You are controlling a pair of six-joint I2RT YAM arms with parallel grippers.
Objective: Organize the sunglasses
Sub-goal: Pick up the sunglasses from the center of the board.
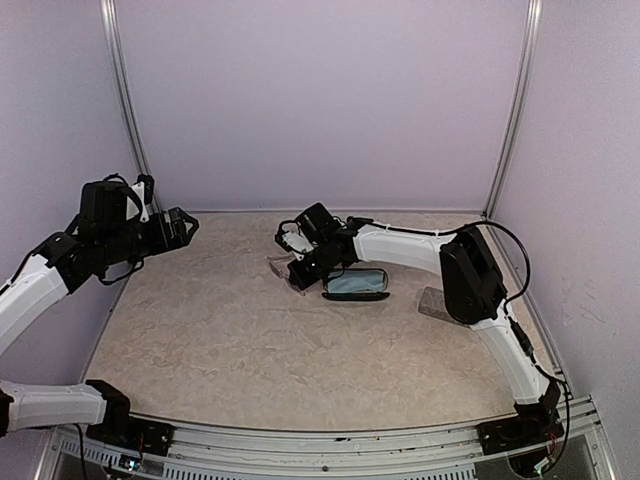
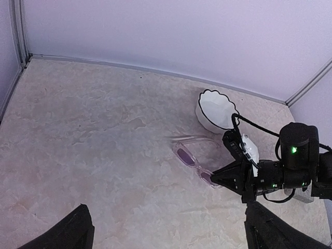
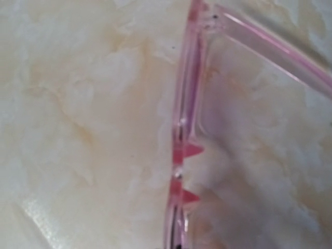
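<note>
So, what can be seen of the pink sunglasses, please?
The pink sunglasses have a pale, translucent plastic frame with purple-tinted lenses. They lie on the marbled table, at least one arm unfolded, near a white bowl. The right claw is closed at one lens end, seemingly pinching the frame. Nothing else touches them.

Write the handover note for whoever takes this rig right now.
Left gripper: open, holding nothing, raised above the table at its left side.
Right gripper: shut on one end of the pink glasses, which lie on the table near the white bowl and beside the open case.
Done: nothing put away yet.
Left: lift the pink glasses, probably into the case. The second pair is not in view.
</note>
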